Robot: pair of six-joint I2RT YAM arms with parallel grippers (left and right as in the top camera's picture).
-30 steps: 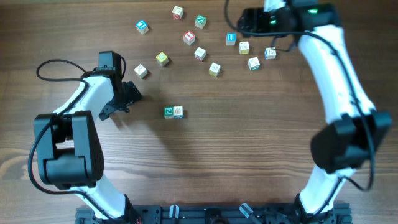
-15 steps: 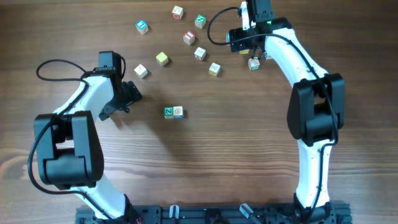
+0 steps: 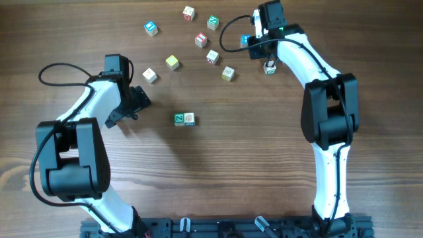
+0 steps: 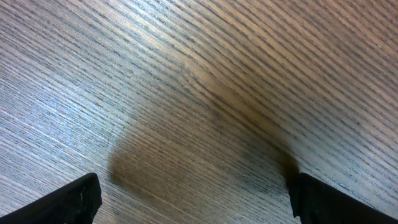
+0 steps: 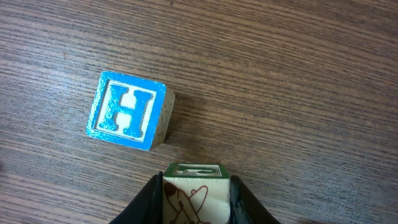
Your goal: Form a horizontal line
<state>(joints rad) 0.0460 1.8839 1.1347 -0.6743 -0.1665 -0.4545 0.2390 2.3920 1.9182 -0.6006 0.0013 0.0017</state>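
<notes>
We take this for a robotics lab bench: a left arm and a right arm, white and black, rise from a black rail at the near edge of a wood-grain tabletop, a cable trailing, toy letter cubes scattered far.

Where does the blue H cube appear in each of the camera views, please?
Overhead: blue H cube at upper right, half hidden beside the right hand.
Left wrist: not in it.
Right wrist: left of centre, up-left of the cream cube.
Shared landmark: the right hand, its fingers against that cream cube's sides.
</notes>
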